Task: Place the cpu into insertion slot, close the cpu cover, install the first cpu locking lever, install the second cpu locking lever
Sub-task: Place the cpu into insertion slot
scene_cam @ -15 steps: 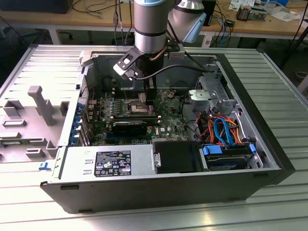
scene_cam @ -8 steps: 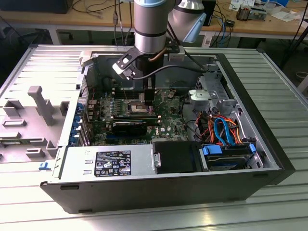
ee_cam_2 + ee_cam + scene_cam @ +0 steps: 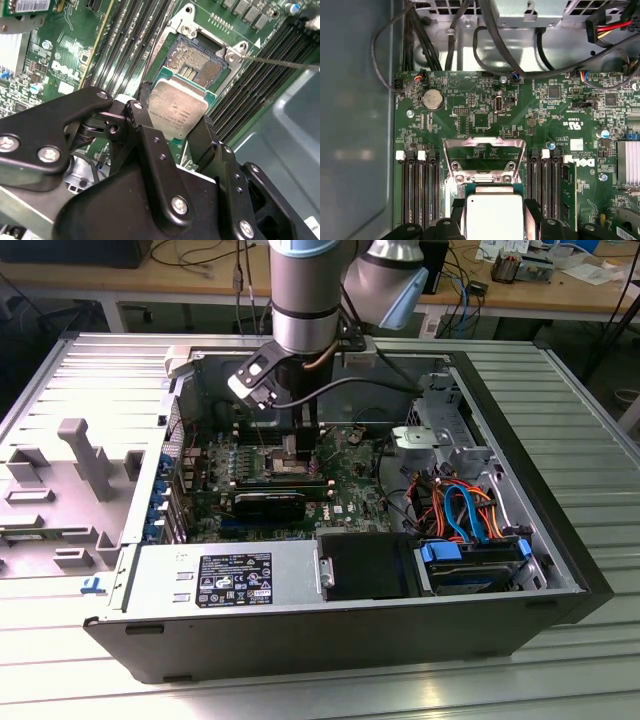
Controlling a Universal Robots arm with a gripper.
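Closest to the lens, the gripper (image 3: 176,119) is clamped on the cpu (image 3: 179,106), one black finger on each of two opposite edges, and the silver top faces the camera in both wrist views. Around it, the opened computer case (image 3: 300,640) lies on its side on the ribbed bench (image 3: 560,390). The arm (image 3: 305,300) drops straight down into the case, wrist vertical, over the green board (image 3: 470,100). On that board the cpu cover (image 3: 485,143) stands swung up and open, its window bare. The insertion slot (image 3: 197,62) lies uncovered, contacts exposed and nothing in it. The chip hangs level above the board, not yet seated. In the second wrist view it covers the slot's nearer edge and the rest of the slot shows beyond. Its edges look roughly parallel to the slot's rim, though I cannot tell from that slant whether it is centred.
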